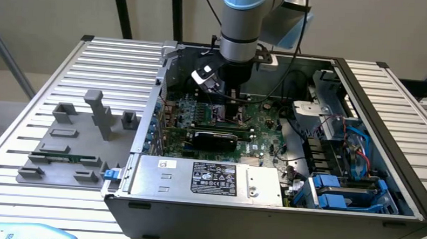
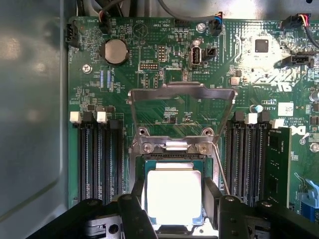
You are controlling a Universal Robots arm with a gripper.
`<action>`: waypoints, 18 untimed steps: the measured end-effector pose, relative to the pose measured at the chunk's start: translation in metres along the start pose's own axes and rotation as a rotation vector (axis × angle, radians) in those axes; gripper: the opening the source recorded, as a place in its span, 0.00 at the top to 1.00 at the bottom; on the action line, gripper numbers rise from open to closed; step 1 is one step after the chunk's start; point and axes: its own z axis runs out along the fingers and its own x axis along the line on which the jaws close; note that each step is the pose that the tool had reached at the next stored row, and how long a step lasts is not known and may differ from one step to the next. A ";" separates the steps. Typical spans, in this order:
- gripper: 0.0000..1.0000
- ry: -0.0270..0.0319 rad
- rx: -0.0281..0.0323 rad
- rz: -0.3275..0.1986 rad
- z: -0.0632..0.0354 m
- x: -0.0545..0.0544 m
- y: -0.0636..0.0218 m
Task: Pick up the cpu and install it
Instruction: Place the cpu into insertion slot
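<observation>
The cpu (image 2: 173, 195), a square chip with a bright silver top, sits level in or just over the motherboard's socket (image 2: 172, 160). The socket's metal load plate (image 2: 182, 94) is swung up and open beyond it. My gripper (image 2: 173, 201) straddles the chip. One dark finger (image 2: 135, 211) presses one side and the other finger (image 2: 212, 199) presses the opposite side. In the exterior view my gripper (image 1: 227, 96) reaches down inside the open computer case (image 1: 384, 159), low over the green motherboard (image 1: 260, 135).
Black memory slots (image 2: 99, 159) and a seated memory stick (image 2: 278, 164) flank the socket. A power supply (image 1: 211, 179) lies at the case front and cables and blue drive bays (image 1: 340, 192) at the exterior view's right. Grey fixture blocks (image 1: 98, 114) with a green memory stick (image 1: 62, 157) stand left of the case.
</observation>
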 end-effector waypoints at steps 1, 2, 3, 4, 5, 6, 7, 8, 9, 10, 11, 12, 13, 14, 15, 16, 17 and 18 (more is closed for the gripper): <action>0.45 -0.0006 0.0001 0.005 0.0002 0.000 0.0000; 0.45 -0.0011 0.0002 0.010 0.0005 0.000 0.0000; 0.45 -0.0016 0.0002 0.015 0.0008 0.000 0.0000; 0.45 -0.0020 0.0003 0.017 0.0011 0.000 0.0000; 0.45 -0.0024 0.0003 0.019 0.0013 0.000 0.0000; 0.45 -0.0027 0.0003 0.020 0.0016 0.000 0.0000; 0.45 -0.0029 0.0003 0.020 0.0019 0.000 0.0000; 0.45 -0.0032 0.0004 0.020 0.0021 0.000 0.0000; 0.45 -0.0033 0.0005 0.020 0.0022 0.000 -0.0001; 0.45 -0.0032 0.0004 0.020 0.0023 0.000 -0.0001; 0.45 -0.0031 0.0004 0.020 0.0025 0.000 -0.0001; 0.45 -0.0031 0.0003 0.020 0.0026 0.000 -0.0001; 0.45 -0.0031 0.0003 0.020 0.0027 0.000 -0.0001; 0.45 -0.0030 0.0003 0.020 0.0029 0.000 -0.0001; 0.45 -0.0029 0.0002 0.019 0.0031 0.000 -0.0001; 0.45 -0.0029 0.0002 0.019 0.0034 0.000 -0.0001; 0.45 -0.0029 0.0002 0.019 0.0036 0.000 -0.0001; 0.45 -0.0029 0.0003 0.018 0.0038 0.000 -0.0001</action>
